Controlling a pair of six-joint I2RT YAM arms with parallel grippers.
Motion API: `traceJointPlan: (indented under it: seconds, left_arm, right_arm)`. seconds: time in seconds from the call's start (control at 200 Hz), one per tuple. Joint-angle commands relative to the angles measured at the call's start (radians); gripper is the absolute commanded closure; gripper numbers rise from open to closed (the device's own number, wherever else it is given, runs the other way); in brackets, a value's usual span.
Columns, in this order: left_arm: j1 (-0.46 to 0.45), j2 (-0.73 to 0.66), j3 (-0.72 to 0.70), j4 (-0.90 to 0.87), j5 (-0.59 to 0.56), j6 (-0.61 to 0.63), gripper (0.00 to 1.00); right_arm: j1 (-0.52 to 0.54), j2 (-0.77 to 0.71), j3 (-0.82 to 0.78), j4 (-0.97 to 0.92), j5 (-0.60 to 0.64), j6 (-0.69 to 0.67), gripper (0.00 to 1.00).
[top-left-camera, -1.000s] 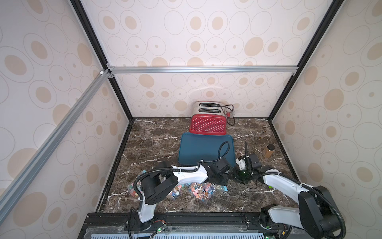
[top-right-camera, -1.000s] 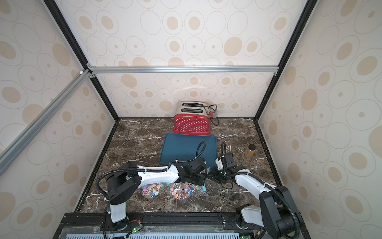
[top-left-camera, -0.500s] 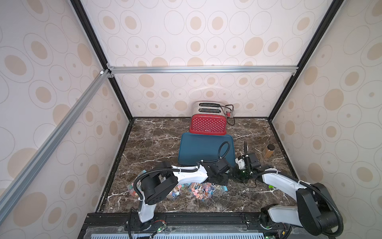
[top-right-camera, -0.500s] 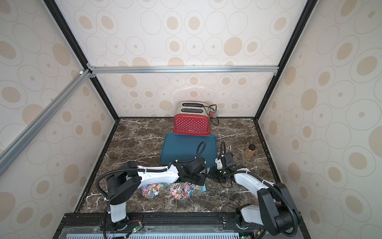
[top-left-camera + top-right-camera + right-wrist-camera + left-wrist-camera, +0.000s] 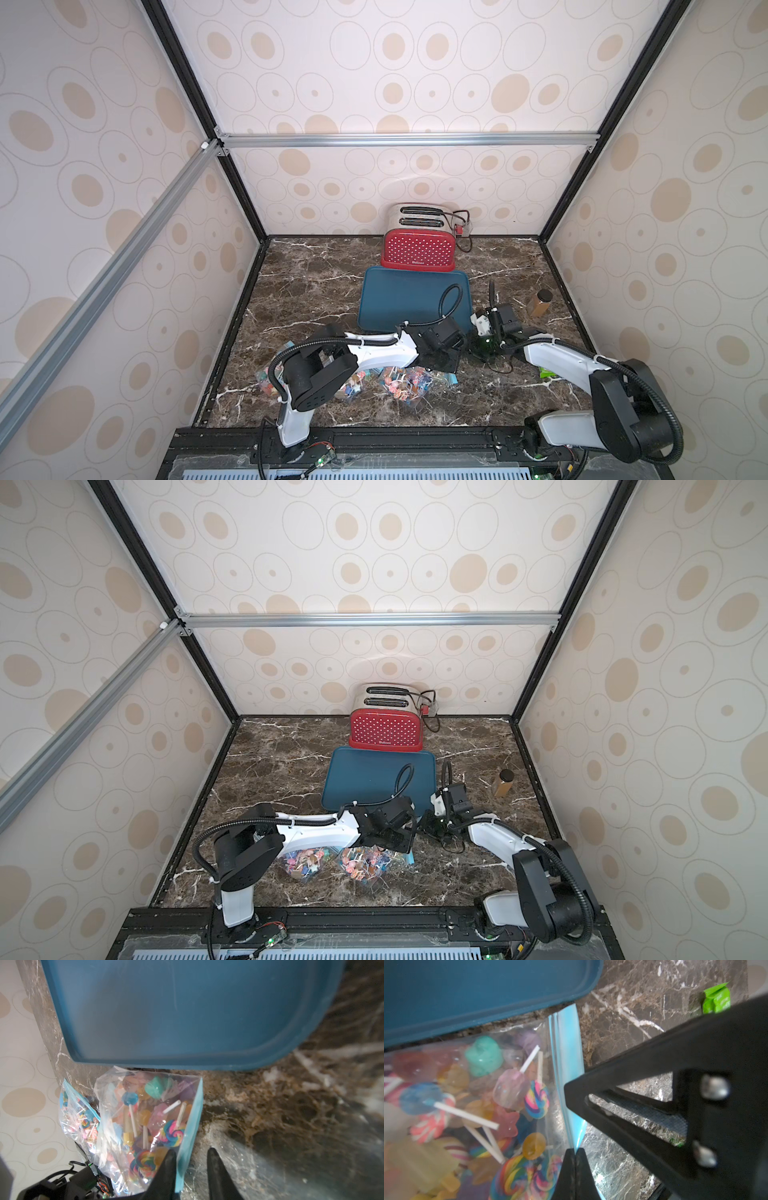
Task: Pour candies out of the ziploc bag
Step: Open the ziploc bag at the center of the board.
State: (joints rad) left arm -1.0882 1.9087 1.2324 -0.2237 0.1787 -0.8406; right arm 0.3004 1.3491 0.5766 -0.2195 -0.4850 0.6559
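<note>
Partly hidden beneath the left arm in a top view: second bag; left gripper pinched shut on seal strip of ziploc bag; right gripper jaws apart, straddling same strip; candies inside bag; bag on marble just beside blue tray.

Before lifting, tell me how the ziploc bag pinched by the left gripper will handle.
Likely floppy: the ziploc bag is thin, wrinkled clear film. Probably sagging under its packed candies. Film looks slick, so the left gripper may slip.
</note>
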Motion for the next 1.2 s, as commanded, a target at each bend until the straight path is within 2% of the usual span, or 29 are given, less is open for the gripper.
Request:
traceJointPlan:
  seconds: [0.0, 0.14, 0.211, 0.336, 0.421, 0.596, 0.902, 1.198]
  left_arm:
    - [0.005, -0.028, 0.001, 0.02, 0.011, 0.008, 0.98]
    - [0.005, -0.033, -0.001, 0.017, 0.006, 0.012, 0.93]
    - [0.004, -0.034, 0.002, 0.011, 0.002, 0.015, 0.86]
    - [0.004, -0.039, 0.011, -0.009, -0.012, 0.025, 0.69]
    - [0.005, -0.04, 0.022, -0.027, -0.024, 0.033, 0.65]
    - [0.005, -0.015, 0.049, -0.038, -0.024, 0.041, 0.65]
    - [0.005, -0.022, 0.049, -0.044, -0.047, 0.043, 0.77]
    - [0.005, 0.005, 0.065, -0.056, -0.051, 0.047, 0.8]
  right_arm:
    - [0.003, 0.018, 0.026, 0.017, -0.016, 0.011, 0.8]
    - [0.004, 0.024, 0.025, 0.022, -0.021, 0.014, 0.94]
    - [0.003, 0.021, 0.022, 0.024, -0.022, 0.015, 1.0]
    - [0.003, 0.01, 0.018, 0.019, -0.023, 0.016, 1.0]
    - [0.004, 0.001, 0.015, 0.016, -0.023, 0.016, 1.0]
    - [0.003, -0.013, 0.007, 0.016, -0.025, 0.019, 1.0]
    - [0.003, -0.019, 0.0, 0.007, -0.016, 0.014, 1.0]
    - [0.003, -0.025, -0.006, 0.008, -0.021, 0.014, 1.0]
